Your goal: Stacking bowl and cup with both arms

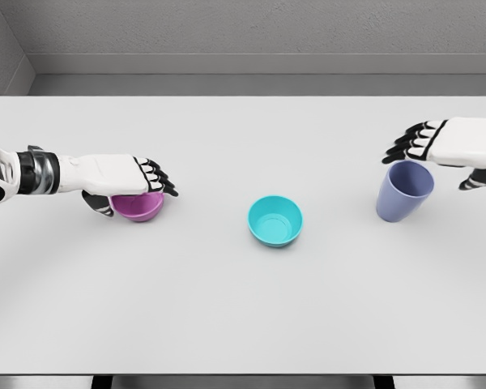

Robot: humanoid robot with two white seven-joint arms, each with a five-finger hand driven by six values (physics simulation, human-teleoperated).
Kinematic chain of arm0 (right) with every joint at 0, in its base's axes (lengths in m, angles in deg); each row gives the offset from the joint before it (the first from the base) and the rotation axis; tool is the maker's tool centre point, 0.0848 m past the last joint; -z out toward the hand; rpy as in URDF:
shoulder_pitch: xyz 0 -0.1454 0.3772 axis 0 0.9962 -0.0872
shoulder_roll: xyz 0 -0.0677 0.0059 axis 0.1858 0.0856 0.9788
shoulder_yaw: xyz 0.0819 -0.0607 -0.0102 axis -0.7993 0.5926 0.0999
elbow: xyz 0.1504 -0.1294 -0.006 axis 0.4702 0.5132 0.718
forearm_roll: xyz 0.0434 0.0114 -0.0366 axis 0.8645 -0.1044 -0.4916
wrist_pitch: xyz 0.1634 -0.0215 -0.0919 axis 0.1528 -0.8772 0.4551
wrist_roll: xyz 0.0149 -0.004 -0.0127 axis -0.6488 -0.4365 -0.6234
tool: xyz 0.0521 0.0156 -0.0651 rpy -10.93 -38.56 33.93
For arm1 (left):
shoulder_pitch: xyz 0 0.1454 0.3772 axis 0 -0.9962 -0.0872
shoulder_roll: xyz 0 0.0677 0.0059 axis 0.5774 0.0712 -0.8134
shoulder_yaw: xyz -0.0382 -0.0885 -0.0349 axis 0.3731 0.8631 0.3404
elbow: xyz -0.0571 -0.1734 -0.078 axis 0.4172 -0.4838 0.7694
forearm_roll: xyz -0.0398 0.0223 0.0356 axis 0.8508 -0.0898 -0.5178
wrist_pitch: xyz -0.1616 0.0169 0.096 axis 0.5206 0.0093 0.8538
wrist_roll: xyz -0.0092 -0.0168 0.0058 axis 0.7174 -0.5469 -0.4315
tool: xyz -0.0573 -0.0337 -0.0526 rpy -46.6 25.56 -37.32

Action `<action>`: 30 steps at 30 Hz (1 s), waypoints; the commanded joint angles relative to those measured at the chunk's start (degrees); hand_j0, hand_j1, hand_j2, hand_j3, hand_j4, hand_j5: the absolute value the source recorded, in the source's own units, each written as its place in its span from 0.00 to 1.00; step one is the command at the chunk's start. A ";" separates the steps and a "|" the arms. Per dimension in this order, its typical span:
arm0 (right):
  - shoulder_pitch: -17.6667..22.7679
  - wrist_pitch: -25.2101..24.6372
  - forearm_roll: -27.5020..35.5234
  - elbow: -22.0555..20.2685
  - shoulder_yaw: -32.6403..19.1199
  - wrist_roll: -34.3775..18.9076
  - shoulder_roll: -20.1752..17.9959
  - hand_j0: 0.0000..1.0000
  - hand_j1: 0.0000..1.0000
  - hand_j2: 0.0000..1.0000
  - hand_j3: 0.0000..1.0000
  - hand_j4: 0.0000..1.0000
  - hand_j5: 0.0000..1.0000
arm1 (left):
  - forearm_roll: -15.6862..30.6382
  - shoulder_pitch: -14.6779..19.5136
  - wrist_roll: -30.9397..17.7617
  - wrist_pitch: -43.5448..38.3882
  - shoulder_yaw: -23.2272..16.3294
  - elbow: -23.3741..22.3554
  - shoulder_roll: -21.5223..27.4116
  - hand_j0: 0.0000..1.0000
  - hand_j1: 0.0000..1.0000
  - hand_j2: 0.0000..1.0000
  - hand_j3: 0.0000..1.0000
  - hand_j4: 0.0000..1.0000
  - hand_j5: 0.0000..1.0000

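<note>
A magenta bowl (139, 208) sits on the white table (243, 308) at the left. My left hand (134, 194) lies over it, fingers stretched across its rim and thumb beside its left wall, not visibly clamped. A teal bowl (275, 220) stands upright in the middle. At the right stands a lavender cup (402, 191), upright. My right hand (434, 166) hovers just above and behind the cup's rim. Its fingers are spread and its thumb is well off to the right of the cup.
Beyond the table's far edge are a strip of grey floor and a grey wall (243, 32). Its front edge runs along the bottom of the view.
</note>
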 commanded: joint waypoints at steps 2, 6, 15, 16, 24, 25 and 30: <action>0.00 -0.15 0.14 0.69 0.06 0.02 0.01 1.00 1.00 1.00 1.00 1.00 1.00 | 0.09 0.00 0.02 -0.12 0.04 -0.15 0.01 1.00 1.00 1.00 1.00 1.00 1.00; 0.00 -0.15 0.06 0.69 0.42 0.02 0.54 1.00 1.00 1.00 1.00 1.00 1.00 | -0.35 0.00 0.02 -0.12 0.04 -0.50 0.01 1.00 1.00 1.00 1.00 1.00 1.00; -0.09 -0.15 -1.26 0.69 1.73 0.02 2.21 1.00 1.00 1.00 1.00 1.00 1.00 | -0.70 -0.09 0.02 -0.12 0.04 -0.68 -0.43 1.00 1.00 1.00 1.00 1.00 1.00; -0.09 -0.15 -1.26 0.78 1.73 0.02 2.30 1.00 1.00 1.00 1.00 1.00 1.00 | -0.79 -0.09 0.02 -0.12 0.04 -0.68 -0.43 1.00 1.00 1.00 1.00 1.00 1.00; -0.18 -0.15 -1.61 1.39 2.35 0.02 3.70 1.00 1.00 1.00 1.00 1.00 1.00 | -0.96 -0.09 0.02 -0.12 0.04 -0.68 -0.86 1.00 1.00 1.00 1.00 1.00 1.00; -0.35 -0.15 -1.70 1.92 2.70 0.02 3.96 1.00 1.00 1.00 1.00 1.00 1.00 | -0.96 -0.09 0.02 -0.12 0.04 -0.68 -0.86 1.00 1.00 1.00 1.00 1.00 1.00; -0.44 -0.15 -2.14 3.24 2.70 0.02 4.32 1.00 1.00 1.00 1.00 1.00 1.00 | -1.14 -0.09 -0.07 -0.12 0.04 -0.59 -0.78 0.93 0.93 0.93 0.93 0.93 0.93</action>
